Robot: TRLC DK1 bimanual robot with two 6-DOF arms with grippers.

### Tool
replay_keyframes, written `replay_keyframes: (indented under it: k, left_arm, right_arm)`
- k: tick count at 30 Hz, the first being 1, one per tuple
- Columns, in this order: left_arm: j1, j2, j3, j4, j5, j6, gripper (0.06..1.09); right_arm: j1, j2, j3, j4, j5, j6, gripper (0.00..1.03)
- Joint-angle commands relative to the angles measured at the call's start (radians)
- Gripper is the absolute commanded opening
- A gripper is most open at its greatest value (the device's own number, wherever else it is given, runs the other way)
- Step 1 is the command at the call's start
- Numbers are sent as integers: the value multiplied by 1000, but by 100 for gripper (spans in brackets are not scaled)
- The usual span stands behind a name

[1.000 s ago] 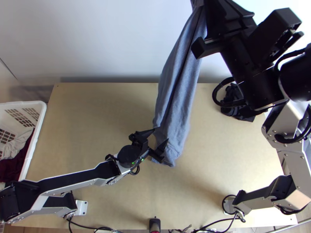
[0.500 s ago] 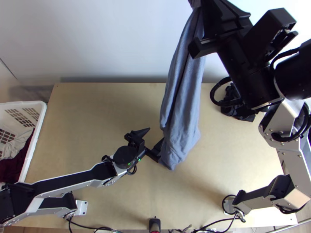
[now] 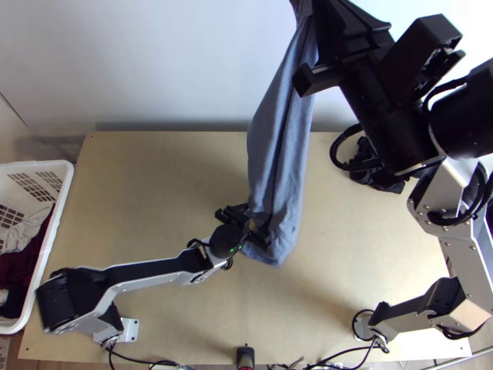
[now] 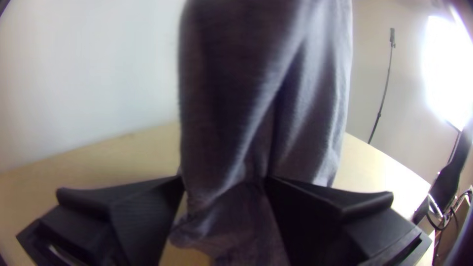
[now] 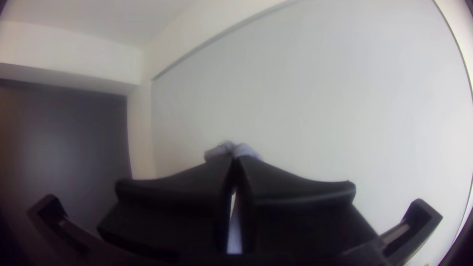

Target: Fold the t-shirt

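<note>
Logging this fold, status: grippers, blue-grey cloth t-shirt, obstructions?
Right gripper shut on hanging t-shirt; left gripper open around lower end; white plastic basket well left.

Silver-grey links (image 3: 461,254) with small screws (image 3: 449,243), chunky black joints (image 3: 394,135), looping cables (image 3: 333,148), green lights (image 3: 232,250).

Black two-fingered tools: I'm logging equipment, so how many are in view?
2. The left black tool is open near the lower end of the hanging grey-blue cloth t-shirt; the right black tool is shut on its gathered top, high up.
</note>
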State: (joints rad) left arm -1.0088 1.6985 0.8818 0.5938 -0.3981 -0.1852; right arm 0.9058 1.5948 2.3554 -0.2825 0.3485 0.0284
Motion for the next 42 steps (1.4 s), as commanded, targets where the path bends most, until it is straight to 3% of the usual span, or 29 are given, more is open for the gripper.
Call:
replay_keyframes:
  k: [1, 13, 17, 23, 30, 38, 42]
  left_arm:
    - [49, 96, 55, 14, -39, 55, 9]
    - [79, -266, -147, -42, -51, 220, 9]
    - [113, -445, -195, -55, -50, 326, 9]
    - [314, -703, -106, -164, -33, 316, 9]
    - [570, -832, 55, -227, 85, 322, 10]
    - [957, -706, 250, -149, 226, 342, 10]
    - [1044, -651, 312, -129, 274, 345, 10]
  right_arm:
    - [-1, -10, -1, -11, 1, -5, 3]
    - [-7, 1, -7, -7, 3, 2, 3]
    - [-8, 7, -7, 0, 3, 1, 3]
    - [-54, 2, -18, 0, 3, -4, 3]
    - [-222, -33, -70, 2, 1, 4, 3]
    - [-544, 8, -81, 101, -6, -2, 3]
    - [-578, 22, -84, 108, -8, -27, 3]
